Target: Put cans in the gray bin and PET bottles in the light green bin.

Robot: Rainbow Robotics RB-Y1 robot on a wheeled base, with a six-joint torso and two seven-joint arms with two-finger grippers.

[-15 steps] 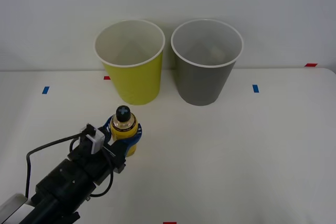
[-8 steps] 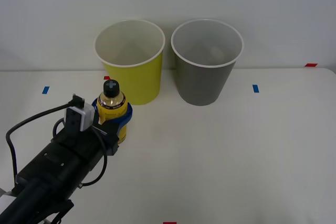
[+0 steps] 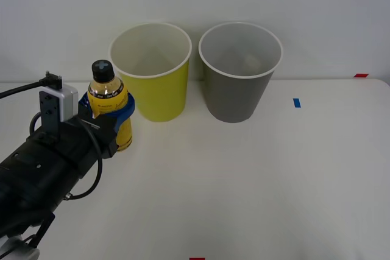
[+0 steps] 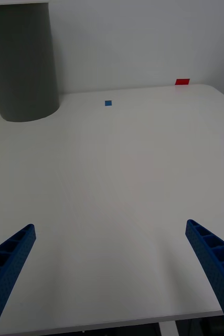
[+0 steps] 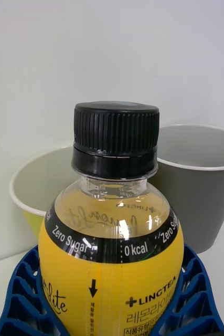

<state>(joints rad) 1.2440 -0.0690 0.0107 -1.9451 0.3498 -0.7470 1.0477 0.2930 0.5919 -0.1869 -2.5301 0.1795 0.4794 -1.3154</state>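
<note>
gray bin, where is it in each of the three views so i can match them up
Front view: gray bin stands at the table's back, right of centre, beside the light green bin.
Right wrist view: its dark wall fills the upper left corner.
Left wrist view: right of the PET bottle, behind it.
Shared landmark: the bin's white rim.

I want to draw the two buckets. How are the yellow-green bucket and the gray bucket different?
The yellow-green bucket is bright with a white inside; the gray bucket is dark with a paler gray inside. The yellow-green bucket is nearer the bottle in the left claw; the gray bucket stands on its other side. Both are same-sized, upright, white-rimmed.
</note>
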